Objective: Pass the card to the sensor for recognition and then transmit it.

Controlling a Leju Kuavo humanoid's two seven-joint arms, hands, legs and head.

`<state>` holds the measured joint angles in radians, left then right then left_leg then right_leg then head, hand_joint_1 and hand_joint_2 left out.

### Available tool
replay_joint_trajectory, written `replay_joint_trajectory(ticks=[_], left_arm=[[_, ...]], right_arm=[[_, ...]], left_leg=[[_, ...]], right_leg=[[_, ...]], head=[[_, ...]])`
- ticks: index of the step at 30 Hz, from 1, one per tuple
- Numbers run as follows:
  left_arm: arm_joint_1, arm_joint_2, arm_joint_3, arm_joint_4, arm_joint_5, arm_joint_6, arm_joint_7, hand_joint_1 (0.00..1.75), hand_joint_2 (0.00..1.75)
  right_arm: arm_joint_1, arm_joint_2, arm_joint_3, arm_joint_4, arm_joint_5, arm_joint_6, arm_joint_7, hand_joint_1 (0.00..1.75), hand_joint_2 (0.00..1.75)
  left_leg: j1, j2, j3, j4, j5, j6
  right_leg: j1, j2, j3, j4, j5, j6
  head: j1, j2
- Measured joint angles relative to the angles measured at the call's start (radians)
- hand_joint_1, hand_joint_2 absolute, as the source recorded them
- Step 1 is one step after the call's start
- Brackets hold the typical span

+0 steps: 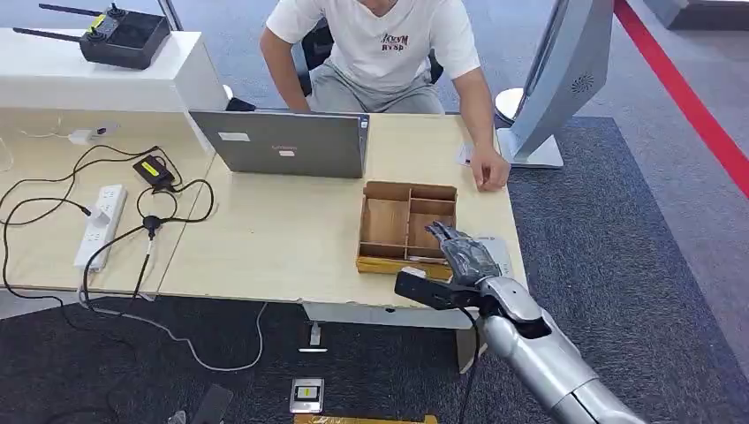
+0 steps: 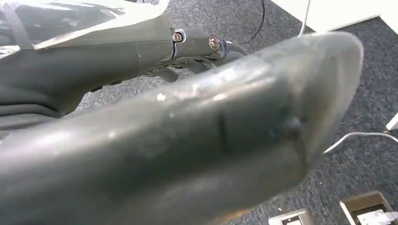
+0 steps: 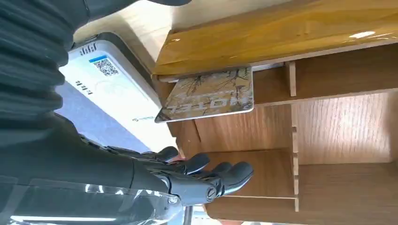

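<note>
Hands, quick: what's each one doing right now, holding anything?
Left hand: seen too close and blurred; cannot tell.
Right hand: open, fingers apart, holding nothing, over the wooden organizer; the card leans in a compartment, untouched.

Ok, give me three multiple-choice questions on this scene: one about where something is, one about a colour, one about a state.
1. Where is the card?
A. in the wooden tray
B. on the floor
C. in the right hand
2. What colour is the power strip?
A. red
B. black
C. white
3. What is the right hand doing?
A. gripping the card
B. holding nothing, fingers apart
C. curled into a fist

Answers: 1 A, the card leans in a tray compartment in the right wrist view. 2 C, it lies white on the desk among dark cables. 3 B, its fingers are spread over the tray, apart from the card.
</note>
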<state>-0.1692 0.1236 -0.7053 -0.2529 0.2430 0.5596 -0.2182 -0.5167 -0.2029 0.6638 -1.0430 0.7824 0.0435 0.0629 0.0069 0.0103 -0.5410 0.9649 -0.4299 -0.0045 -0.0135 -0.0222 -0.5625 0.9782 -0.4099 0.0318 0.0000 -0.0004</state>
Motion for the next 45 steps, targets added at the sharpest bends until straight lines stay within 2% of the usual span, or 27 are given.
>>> replay_joint_trajectory(ticks=[8, 9, 10, 11, 31, 45], left_arm=[[-0.001, -0.002, -0.002, -0.001, -0.002, 0.003, 0.0, 0.0, 0.0], [-0.001, -0.003, -0.003, -0.002, -0.002, 0.003, 0.0, 0.0, 0.0], [-0.001, -0.003, -0.005, -0.002, -0.002, 0.003, 0.0, 0.0, 0.0], [-0.001, -0.003, -0.007, -0.002, -0.002, 0.003, 0.0, 0.0, 0.0], [0.001, -0.003, -0.008, -0.007, 0.0, 0.006, 0.0, 0.0, 0.0], [0.003, -0.003, -0.008, -0.008, 0.0, 0.008, -0.001, 0.0, 0.0]], right_arm=[[-0.001, 0.003, 0.0, -0.004, 0.0, 0.0, 0.0, 0.0, 1.75], [-0.001, 0.004, 0.0, -0.004, 0.0, 0.0, 0.0, 0.05, 1.75], [-0.001, 0.004, 0.0, -0.004, 0.0, 0.0, 0.0, 1.57, 1.75], [-0.001, 0.005, 0.0, -0.004, 0.0, 0.0, 0.0, 1.75, 1.75], [-0.003, 0.003, 0.0, -0.003, -0.021, 0.019, -0.011, 1.75, 1.75], [0.0, 0.002, -0.001, -0.003, -0.024, 0.0, -0.003, 1.75, 1.75]], left_leg=[[0.0, 0.0, 0.0, 0.0, 0.0, 0.0], [0.0, 0.0, 0.0, 0.0, 0.0, 0.0], [0.0, 0.0, 0.0, 0.0, 0.0, 0.0], [0.0, 0.0, 0.0, 0.0, 0.0, 0.0], [0.0, 0.0, 0.0, 0.0, 0.0, 0.0], [0.0, 0.0, 0.0, 0.0, 0.0, 0.0]], right_leg=[[0.0, 0.0, 0.0, 0.0, 0.0, 0.0], [0.0, 0.0, 0.0, 0.0, 0.0, 0.0], [0.0, 0.0, 0.0, 0.0, 0.0, 0.0], [0.0, 0.0, 0.0, 0.0, 0.0, 0.0], [0.0, 0.0, 0.0, 0.0, 0.0, 0.0], [0.0, 0.0, 0.0, 0.0, 0.0, 0.0]], head=[[0.0, 0.0], [0.0, 0.0], [0.0, 0.0], [0.0, 0.0], [0.0, 0.0], [0.0, 0.0]])
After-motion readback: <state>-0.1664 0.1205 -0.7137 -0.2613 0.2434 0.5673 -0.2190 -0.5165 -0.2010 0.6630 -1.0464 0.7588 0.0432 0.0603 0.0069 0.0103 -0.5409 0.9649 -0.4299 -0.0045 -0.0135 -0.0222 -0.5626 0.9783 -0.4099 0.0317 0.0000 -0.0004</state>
